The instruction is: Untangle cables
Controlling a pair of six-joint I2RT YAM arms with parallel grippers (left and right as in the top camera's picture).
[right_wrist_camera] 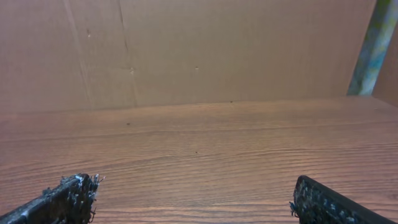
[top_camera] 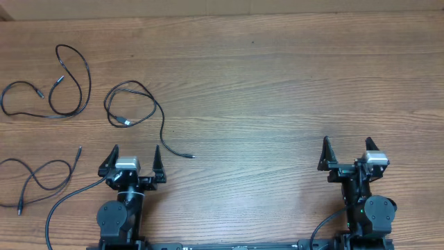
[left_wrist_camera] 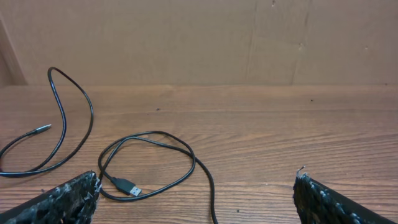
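Three cables (top_camera: 125,121) lie apart on the tabletop (top_camera: 277,83)
Left claw (top_camera: 136,150) is wide open and holds nothing; right claw (top_camera: 347,143) too.

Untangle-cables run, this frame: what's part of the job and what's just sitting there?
Job:
- far-left cable
- middle cable, USB plug inside its loop
- near-left cable
- left gripper and right gripper, both open and holding nothing

Not the job:
- table
- thick arm cable, fixed to the left arm
- cardboard backdrop
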